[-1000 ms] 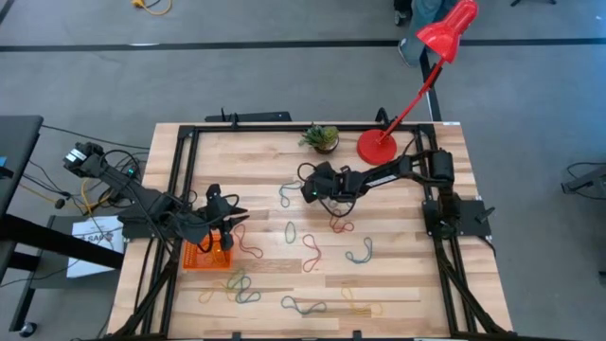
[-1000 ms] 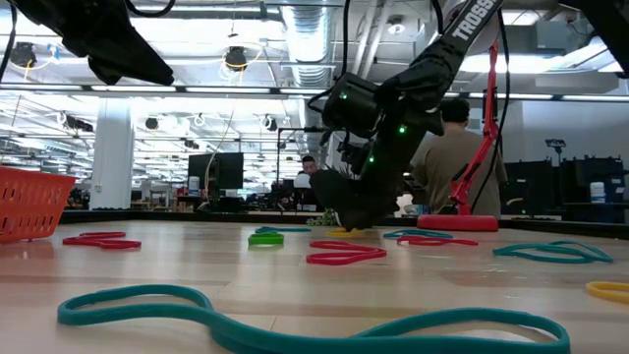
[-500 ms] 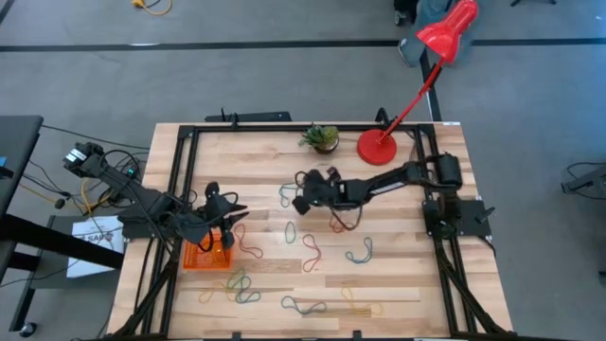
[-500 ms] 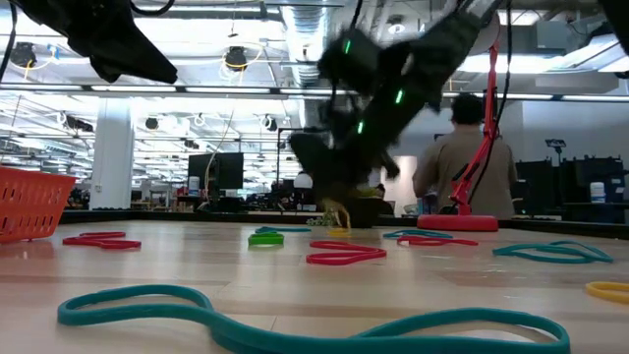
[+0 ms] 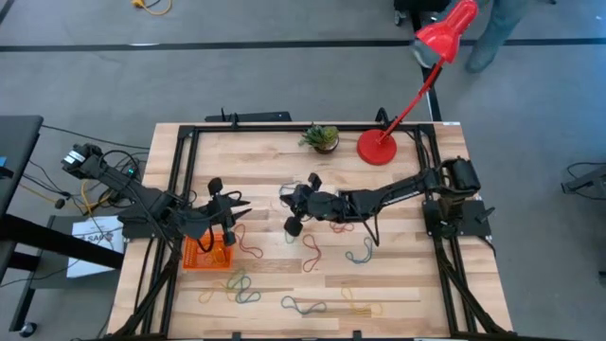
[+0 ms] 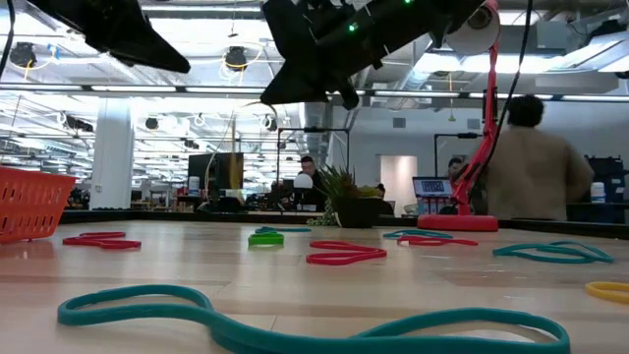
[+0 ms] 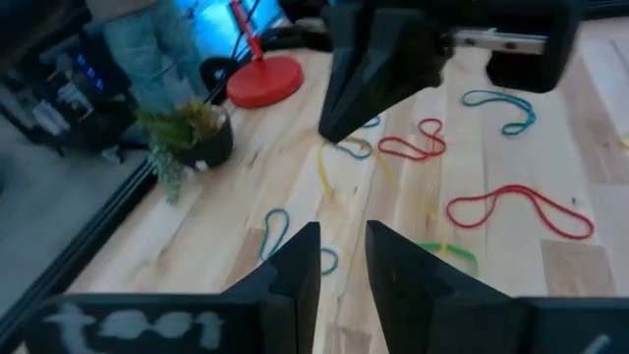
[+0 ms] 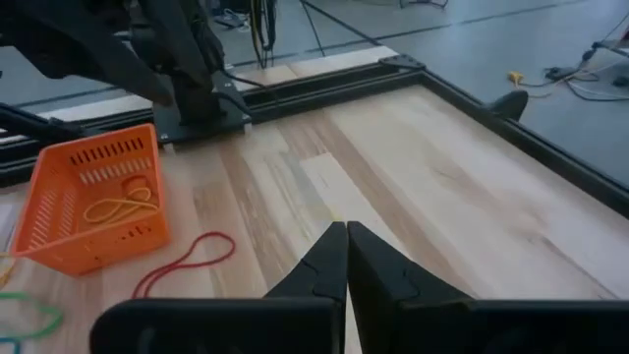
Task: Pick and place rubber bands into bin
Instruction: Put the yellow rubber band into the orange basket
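Note:
My right gripper (image 5: 289, 204) hangs above the table's middle, shut on a yellow rubber band (image 7: 324, 172); it also shows high in the low view (image 6: 273, 96). The orange bin (image 5: 206, 254) stands on the table near the left edge, and a yellow band (image 8: 123, 206) lies in it. My left gripper (image 5: 232, 204) hovers just beyond the bin's far side, open with nothing between its fingers (image 7: 342, 258). Several red, teal, green and yellow rubber bands (image 5: 312, 251) lie flat on the wood. My right gripper pinches the yellow band's upper end (image 7: 330, 147) between its fingertips. The fingers come from the table's right side, slanting a little downward. The band hangs slack below them; whether its lower end touches the wood I cannot tell.
A potted plant (image 5: 322, 137) and the red lamp base (image 5: 377, 147) stand at the far edge. Black frame rails (image 5: 185, 170) run along the table's sides. A red band (image 8: 187, 261) lies beside the bin. A person (image 6: 531, 167) stands behind the table.
My right gripper has risen from the tabletop and gone toward the table's left edge and the bin, tipping from pointing steeply down to nearly level. The yellow band has come up off the wood with it and now hangs from the fingertips.

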Robot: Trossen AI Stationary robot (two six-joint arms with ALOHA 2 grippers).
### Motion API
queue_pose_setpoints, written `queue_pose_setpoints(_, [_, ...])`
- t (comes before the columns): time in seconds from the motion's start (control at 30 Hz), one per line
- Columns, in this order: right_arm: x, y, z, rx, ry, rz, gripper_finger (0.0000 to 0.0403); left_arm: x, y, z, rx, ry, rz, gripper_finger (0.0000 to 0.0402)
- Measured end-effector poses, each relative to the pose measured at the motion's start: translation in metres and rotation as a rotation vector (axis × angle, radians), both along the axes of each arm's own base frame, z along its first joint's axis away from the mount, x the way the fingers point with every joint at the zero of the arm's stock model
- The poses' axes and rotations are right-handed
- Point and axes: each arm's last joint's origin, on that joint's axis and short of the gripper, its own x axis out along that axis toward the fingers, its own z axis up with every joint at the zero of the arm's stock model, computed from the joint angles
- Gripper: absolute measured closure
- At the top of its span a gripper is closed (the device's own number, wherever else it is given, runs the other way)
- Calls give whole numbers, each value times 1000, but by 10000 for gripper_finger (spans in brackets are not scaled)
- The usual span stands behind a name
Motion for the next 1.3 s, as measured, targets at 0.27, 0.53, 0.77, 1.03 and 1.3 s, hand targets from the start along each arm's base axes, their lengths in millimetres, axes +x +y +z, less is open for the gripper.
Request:
queue_pose_setpoints(0.27, [2, -1, -1, 11, -13, 1, 402, 7, 4, 5, -28, -28, -83, 272])
queue_pose_setpoints(0.53, [6, 3, 8, 58, -104, 121, 402, 12, 19, 5, -30, -10, -45, 242])
queue_pose_setpoints(0.77, [9, 1, 16, 43, -186, 185, 402, 15, 25, 4, -50, 9, -91, 241])
queue_pose_setpoints(1.03, [11, -9, 19, 42, -216, 178, 403, 19, 24, 12, -22, -52, -184, 241])
queue_pose_setpoints(1.3, [10, -9, 19, 41, -216, 178, 403, 20, 24, 14, 14, -59, -197, 253])
